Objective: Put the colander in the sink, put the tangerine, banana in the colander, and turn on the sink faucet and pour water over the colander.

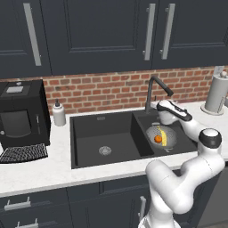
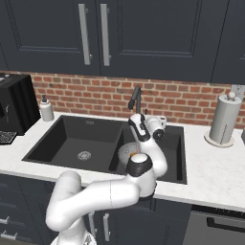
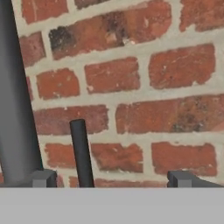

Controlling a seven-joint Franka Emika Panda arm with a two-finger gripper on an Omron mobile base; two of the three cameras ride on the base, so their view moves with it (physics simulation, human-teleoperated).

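In right basin: silvery perforated colander [image 1: 161, 136], fruit inside.

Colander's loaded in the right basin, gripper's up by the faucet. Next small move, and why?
Probably ease the open gripper forward and left onto the thin faucet lever to push it. The colander already sits in the sink holding the banana and tangerine, no water runs, and the hand view shows the lever between the fingertips, off-centre to the left, beside the sink faucet.
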